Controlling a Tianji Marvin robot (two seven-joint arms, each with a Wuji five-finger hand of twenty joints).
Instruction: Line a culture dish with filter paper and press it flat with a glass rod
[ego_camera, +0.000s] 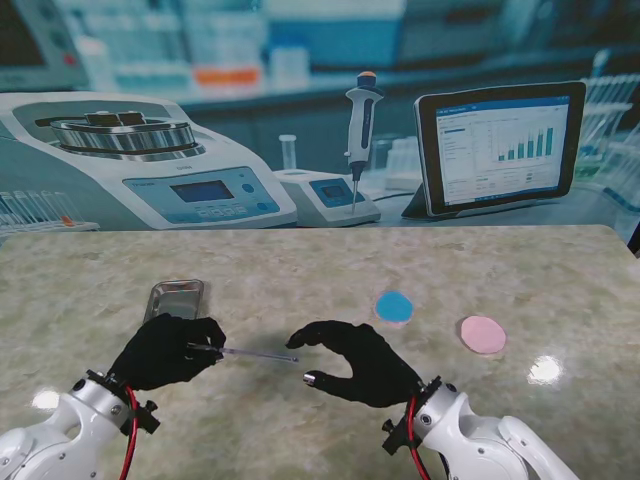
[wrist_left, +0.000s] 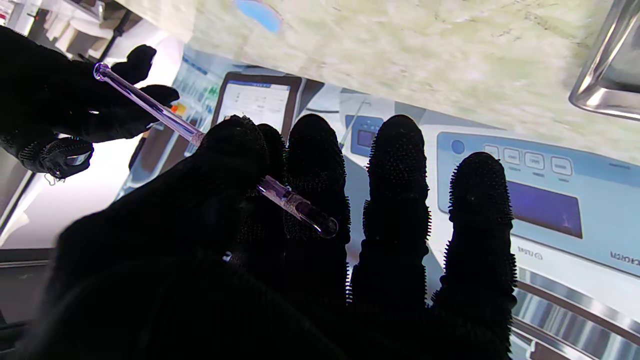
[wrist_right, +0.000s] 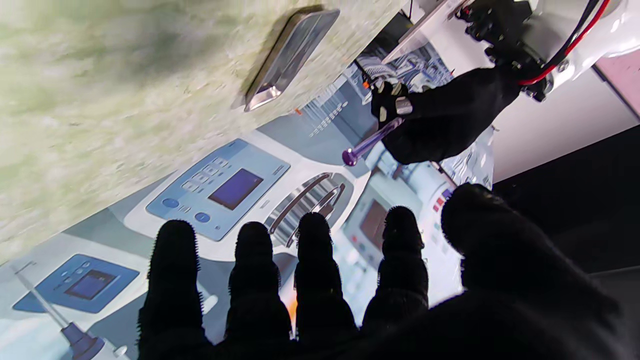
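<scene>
**Glass rod held level between the two hands, pointing at the right one**

The glass rod (ego_camera: 255, 353) sits in the lower middle of the stand's frame, lifted off the marble-patterned table (ego_camera: 560, 280). Its long axis runs nearly level across the picture, from the left hand (ego_camera: 165, 350) toward the right hand (ego_camera: 362, 362). The left hand is closed on one end of the rod, pinching it between thumb and forefinger; the left wrist view shows a short stub of rod poking out past the thumb (wrist_left: 235, 150) and the long part reaching away to the other hand. The right hand holds nothing. Its fingers are spread and curled, palm turned toward the rod's free tip, which ends just short of the fingertips; whether it touches them cannot be told from the stand's view, and the right wrist view shows the tip (wrist_right: 350, 157) apart from the fingers (wrist_right: 315, 250).

Farther out, a blue disc (ego_camera: 394, 306) lies right of centre, and a pink disc (ego_camera: 482, 334) lies further right. Which is dish and which is paper I cannot tell. Both are closer to the right hand. A metal tray (ego_camera: 176, 297) sits at centre left, beyond the left hand.

Judging by this, the next move turns on the rod's line: it aims straight at the right palm, so a hand-over looks likely.
</scene>
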